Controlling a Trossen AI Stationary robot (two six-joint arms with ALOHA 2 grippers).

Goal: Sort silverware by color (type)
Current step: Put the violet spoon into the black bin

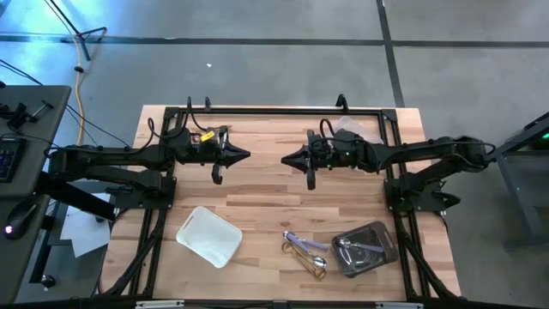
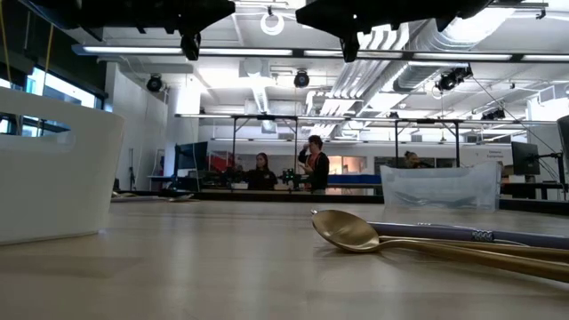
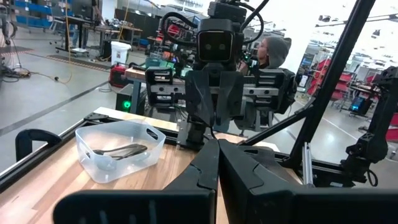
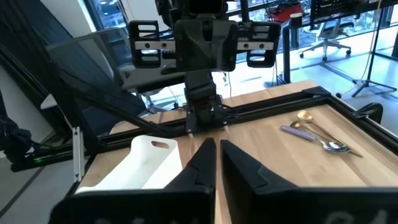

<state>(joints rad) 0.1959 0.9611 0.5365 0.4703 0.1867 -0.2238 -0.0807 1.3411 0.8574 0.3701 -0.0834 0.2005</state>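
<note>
Both arms are hovering above the far half of the wooden table [image 1: 257, 206], reaching toward each other from opposite sides, and neither is holding anything. The left gripper [image 1: 244, 155] is pointing toward the table's middle with its two dark fingers [image 3: 205, 171] pressed together, clenched on nothing. The right gripper [image 1: 287, 160] is facing it, a small gap apart, its fingers [image 4: 205, 165] likewise drawn together and empty. The silverware is lying well below and apart from both grippers, on the near right part of the table. A loose cluster [image 1: 305, 251] of gold, silver and lilac-handled pieces is resting on the bare wood, and in the low view a gold spoon [image 2: 351, 231] is lying bowl-up beside a lilac handle [image 2: 462, 234]. Just to the right of that cluster, a clear tray [image 1: 364, 249] is holding a few silver and dark pieces. A white tray [image 1: 208, 235] is sitting on the near left part of the table. People are standing in the room beyond the table.
</note>
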